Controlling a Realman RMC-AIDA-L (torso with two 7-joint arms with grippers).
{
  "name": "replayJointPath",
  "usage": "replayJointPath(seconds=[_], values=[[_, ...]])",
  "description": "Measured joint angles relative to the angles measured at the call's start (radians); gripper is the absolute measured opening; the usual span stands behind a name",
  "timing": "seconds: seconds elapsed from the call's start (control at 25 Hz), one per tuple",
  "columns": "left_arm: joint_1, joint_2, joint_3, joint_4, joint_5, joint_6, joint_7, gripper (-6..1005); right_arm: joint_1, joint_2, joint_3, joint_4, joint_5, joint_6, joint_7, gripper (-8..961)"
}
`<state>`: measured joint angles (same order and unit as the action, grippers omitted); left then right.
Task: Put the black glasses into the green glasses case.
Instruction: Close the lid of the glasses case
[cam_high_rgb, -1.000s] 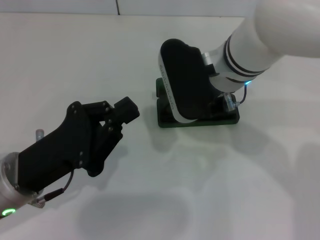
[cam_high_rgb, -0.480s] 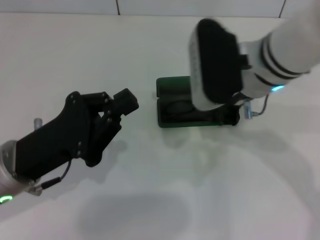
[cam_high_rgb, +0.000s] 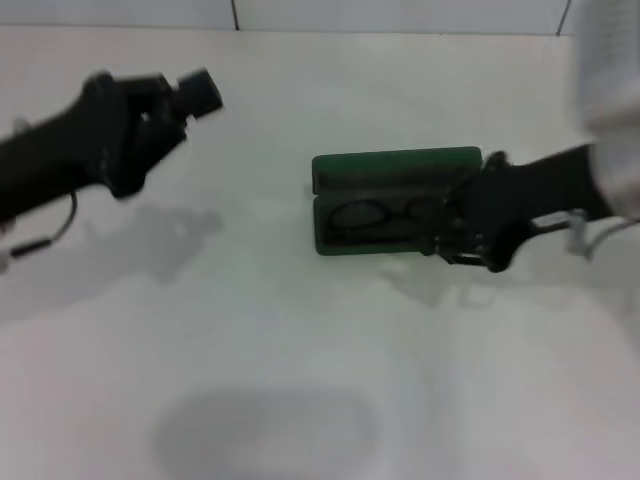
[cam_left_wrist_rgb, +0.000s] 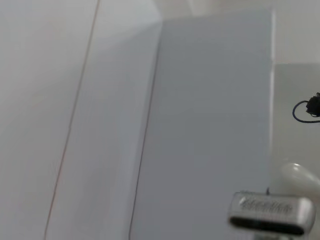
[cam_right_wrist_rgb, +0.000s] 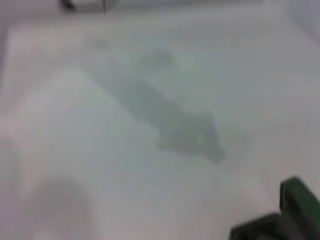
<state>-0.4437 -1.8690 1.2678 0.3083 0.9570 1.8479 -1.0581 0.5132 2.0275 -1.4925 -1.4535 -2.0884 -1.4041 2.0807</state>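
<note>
A: Where are the glasses (cam_high_rgb: 385, 213)?

B: Inside the open case (cam_high_rgb: 395, 167), lying flat in its lower half, lenses side by side along its length. The lid stands up along the far edge. The case sits mid-bench (cam_high_rgb: 300, 350), and one corner of it shows green in the right wrist view.

A: How would they handle?

B: My guess: very light, with a thin black wire frame that bends easily and lenses that scratch. The bridge or a temple hinge would be the place to hold them, never the lenses. The case looks hard and rigid; its lid would take a push along the long edge.

A: And the grippers?

B: The right gripper (cam_high_rgb: 478, 228) is at the case's right end, touching or just clear of it. I cannot tell whether its fingers are open or closed. The left gripper (cam_high_rgb: 185, 100) hangs well apart, up on the far left; its fingers are unclear. The left wrist view shows mostly pale surfaces.
</note>
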Motion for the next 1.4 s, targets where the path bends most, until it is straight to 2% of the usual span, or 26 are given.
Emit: replayJointPath(seconds=[0.08, 0.16, 0.24, 0.44, 0.6, 0.72, 1.04, 1.2, 1.4], values=[[-0.016, 0.025, -0.002, 0.064, 0.026, -0.069, -0.076, 117, -0.055, -0.001, 0.089, 0.051, 0.122, -0.023, -0.098, 255], [-0.050, 0.032, -0.010, 0.105, 0.072, -0.140, -0.134, 123, -0.111, -0.003, 0.211, 0.110, 0.207, -0.074, -0.173, 254], [-0.113, 0.033, -0.027, 0.131, 0.150, -0.221, -0.196, 128, -0.150, -0.004, 0.320, 0.156, 0.232, -0.145, -0.220, 254], [-0.250, 0.015, -0.040, 0.127, 0.342, -0.443, -0.298, 142, -0.182, -0.013, 0.594, 0.309, 0.147, -0.368, -0.327, 254], [-0.312, -0.025, -0.039, 0.128, 0.458, -0.555, -0.361, 153, -0.208, -0.012, 0.724, 0.415, 0.137, -0.406, -0.403, 253], [-0.347, -0.058, -0.039, 0.136, 0.531, -0.608, -0.385, 161, -0.225, -0.011, 0.769, 0.496, 0.137, -0.393, -0.463, 255], [-0.399, -0.137, -0.039, 0.128, 0.684, -0.739, -0.416, 219, -0.207, -0.012, 0.774, 0.626, 0.135, -0.313, -0.556, 268], [-0.406, -0.164, -0.038, 0.128, 0.724, -0.790, -0.418, 219, -0.178, -0.013, 0.772, 0.671, 0.134, -0.288, -0.587, 274], [-0.407, -0.179, -0.036, 0.128, 0.734, -0.829, -0.416, 218, -0.157, -0.014, 0.768, 0.688, 0.133, -0.264, -0.600, 283]])
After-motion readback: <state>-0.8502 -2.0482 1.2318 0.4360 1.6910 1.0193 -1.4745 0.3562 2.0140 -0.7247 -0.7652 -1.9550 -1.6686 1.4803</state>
